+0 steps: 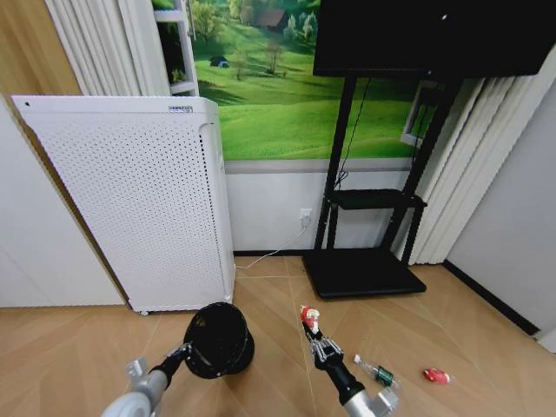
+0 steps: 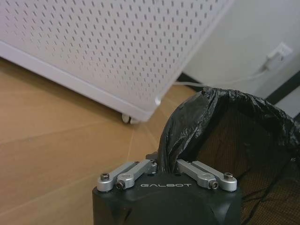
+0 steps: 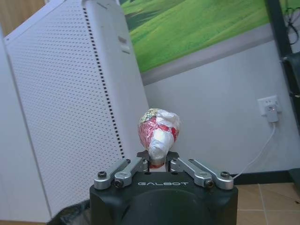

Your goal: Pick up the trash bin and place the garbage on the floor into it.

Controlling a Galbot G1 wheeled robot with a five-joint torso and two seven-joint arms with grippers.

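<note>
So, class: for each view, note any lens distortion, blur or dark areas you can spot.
Head view: wide-angle bending, the white appliance leans and the curtains curve; the screen is near-black. Left wrist view: bin interior dark. Right wrist view: red-white item sharp, wall socket softer.

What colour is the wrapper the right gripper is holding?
Red and white, seen best in the right wrist view: wrapper, right gripper.

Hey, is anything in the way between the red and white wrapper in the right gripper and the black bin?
Nothing visible. The right gripper holds the red-white wrapper up off the floor; the trash bin, gripped at its rim by the left gripper, sits beside it with open air between them.
</note>
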